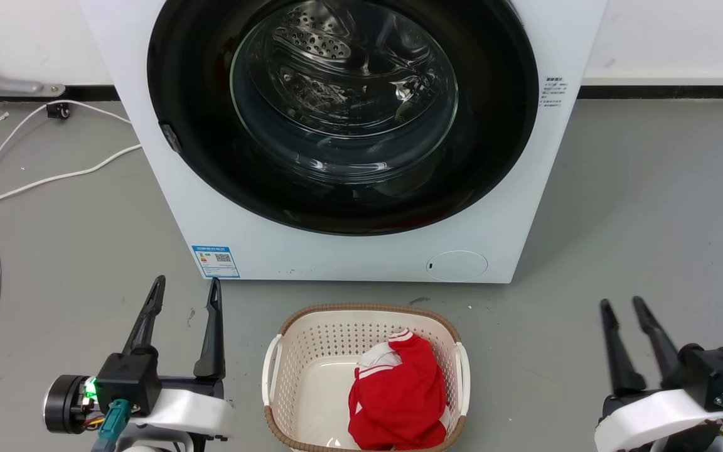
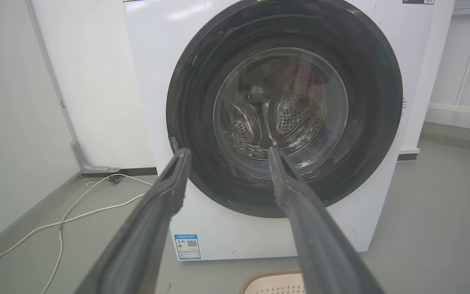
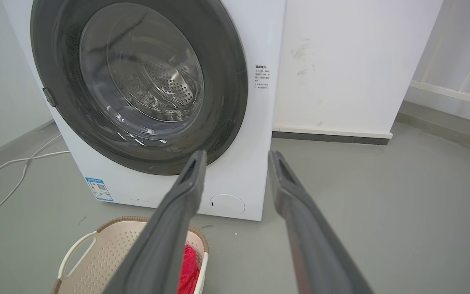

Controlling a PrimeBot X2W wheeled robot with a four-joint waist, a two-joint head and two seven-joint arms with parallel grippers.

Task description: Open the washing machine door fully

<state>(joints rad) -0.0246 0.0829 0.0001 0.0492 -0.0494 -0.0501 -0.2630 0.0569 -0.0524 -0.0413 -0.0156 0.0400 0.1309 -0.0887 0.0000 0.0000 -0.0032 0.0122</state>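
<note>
Where the basket sits: on the grey floor just in front of the washing machine (image 1: 336, 254), near it but not touching.
Basket: cream perforated laundry basket (image 1: 311, 351) with a brown woven rim and a handle on each side.
Basket contents: one crumpled red garment with white stripes (image 1: 399, 392), heaped toward the right side; the left part of the bottom is bare.
Drum: perforated steel drum (image 1: 336, 50) seen through the glass; reflections hide whether it holds anything.
Door: washing machine door (image 1: 342, 113), a glossy black disc with a bulging clear glass centre, lying shut and flat against the white front and covering most of it.
Door edge: small grey catch (image 1: 170, 137) on its left rim.
Machine front: blue sticker (image 1: 215, 260) low left, round flap (image 1: 457, 265) low right.
Left gripper (image 1: 187, 282): low left, fingers spread wide, holding nothing, tips near the machine's lower left corner, well short of the door.
Right gripper (image 1: 622, 303): low right, fingers apart with a narrower gap, holding nothing, over floor right of the basket.
Floor, left side: white cable (image 1: 54, 179) trailing beside the machine.
</note>
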